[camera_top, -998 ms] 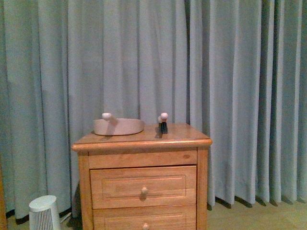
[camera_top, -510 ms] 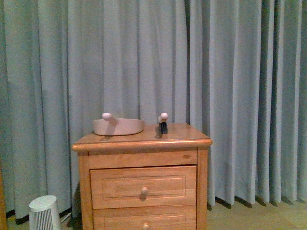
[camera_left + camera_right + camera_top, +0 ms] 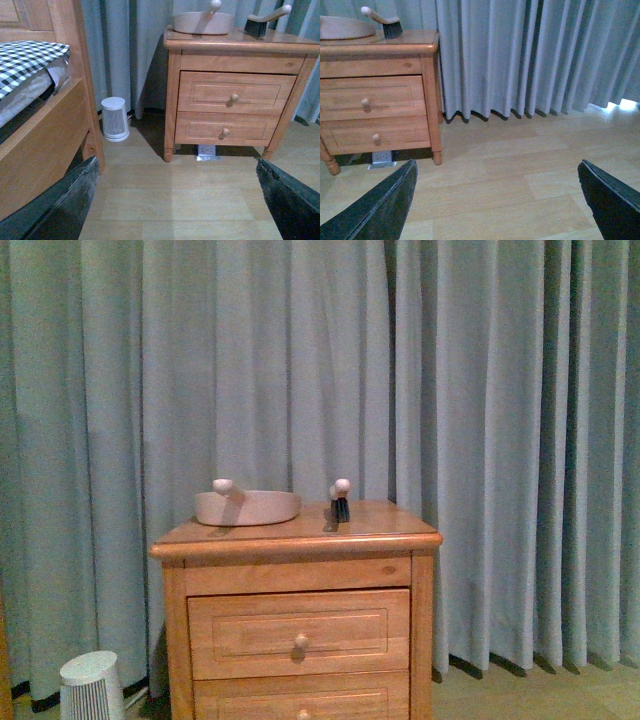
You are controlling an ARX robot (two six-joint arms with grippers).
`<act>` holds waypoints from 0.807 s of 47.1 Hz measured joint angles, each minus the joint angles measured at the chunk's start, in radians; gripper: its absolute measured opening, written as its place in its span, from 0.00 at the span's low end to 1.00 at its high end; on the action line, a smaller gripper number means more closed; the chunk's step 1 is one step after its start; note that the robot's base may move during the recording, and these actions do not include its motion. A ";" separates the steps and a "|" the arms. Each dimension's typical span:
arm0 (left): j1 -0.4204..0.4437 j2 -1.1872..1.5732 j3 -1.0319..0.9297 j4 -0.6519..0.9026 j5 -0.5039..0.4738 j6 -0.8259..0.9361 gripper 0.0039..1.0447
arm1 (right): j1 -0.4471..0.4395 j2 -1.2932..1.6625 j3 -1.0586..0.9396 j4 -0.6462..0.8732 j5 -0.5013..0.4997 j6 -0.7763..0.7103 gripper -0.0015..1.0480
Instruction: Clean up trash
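Front view: dim, even light with a green-grey cast, fine grain throughout, and soft detail. The folds of the curtain [image 3: 480, 440] carry narrow vertical shadows. The top of the nightstand [image 3: 300, 630] shows a faint sheen.

Left wrist view: brighter and warmer. There is deep shadow under and beside the nightstand and a pale diffuse patch on the floor [image 3: 175, 200].

Right wrist view: a bright light strip [image 3: 626, 104], probably daylight, leaks under the curtain hem well away from the nightstand. The floor reflects it weakly.

The fingers [image 3: 60, 210] of the left gripper [image 3: 176, 160] and the fingers [image 3: 375, 210] of the right gripper [image 3: 496, 161] read near-black, underexposed and blurred, close to the lens.
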 joint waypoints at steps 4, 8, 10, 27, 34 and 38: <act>0.000 0.000 0.000 0.000 0.000 0.000 0.93 | 0.000 0.000 0.000 0.000 0.000 0.000 0.93; 0.000 0.000 0.000 0.000 0.000 0.000 0.93 | 0.000 0.000 0.000 0.000 0.000 0.000 0.93; 0.000 0.000 0.000 0.000 0.000 0.000 0.93 | 0.000 0.000 0.000 0.000 0.000 0.000 0.93; 0.000 0.000 0.000 0.000 0.001 0.000 0.93 | 0.000 0.000 0.000 0.000 0.000 0.000 0.93; 0.000 0.000 0.000 0.000 0.001 0.000 0.93 | 0.000 0.000 0.000 0.000 0.001 0.000 0.93; 0.000 0.000 0.000 0.000 0.001 0.000 0.93 | 0.000 0.000 0.000 0.000 0.000 0.000 0.93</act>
